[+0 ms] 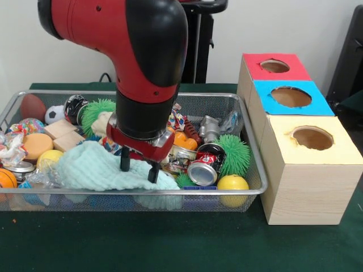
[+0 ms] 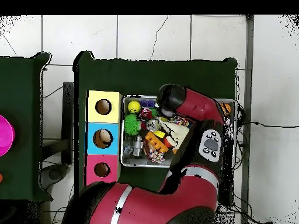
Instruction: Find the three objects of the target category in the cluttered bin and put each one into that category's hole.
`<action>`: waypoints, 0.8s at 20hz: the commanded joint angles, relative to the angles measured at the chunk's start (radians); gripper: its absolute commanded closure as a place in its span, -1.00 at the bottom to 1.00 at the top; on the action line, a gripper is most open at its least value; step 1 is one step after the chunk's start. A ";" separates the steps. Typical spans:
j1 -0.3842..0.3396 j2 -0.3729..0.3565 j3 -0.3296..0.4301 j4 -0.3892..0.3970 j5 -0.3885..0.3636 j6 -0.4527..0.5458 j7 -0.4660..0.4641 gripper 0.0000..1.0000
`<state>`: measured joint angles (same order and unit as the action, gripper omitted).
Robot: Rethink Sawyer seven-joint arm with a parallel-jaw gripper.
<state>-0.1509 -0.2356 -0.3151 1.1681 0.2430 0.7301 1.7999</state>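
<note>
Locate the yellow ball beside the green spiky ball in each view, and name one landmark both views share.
Front view: yellow ball in the wire bin's near right corner, next to the yellow-topped box.
Overhead view: yellow ball in the bin's top left corner.
Shared landmark: the yellow-topped box alongside it.

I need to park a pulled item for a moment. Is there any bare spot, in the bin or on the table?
Nothing bare in the wire bin: it is packed, and the open gripper hangs at the light blue cloth. Free patches: the green table along the bin's front edge, and a thin gap between the bin and the yellow-topped box.
</note>
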 commanded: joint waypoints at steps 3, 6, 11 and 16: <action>-0.005 0.072 0.126 0.016 0.038 -0.061 0.184 -1.00; 0.007 0.082 0.144 0.076 0.046 -0.168 0.210 -1.00; 0.028 0.051 0.156 0.206 0.036 -0.264 0.218 -1.00; 0.014 0.003 0.182 0.342 -0.009 -0.364 0.162 -1.00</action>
<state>-0.1349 -0.2571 -0.2940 1.2901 0.2559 0.4713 1.7999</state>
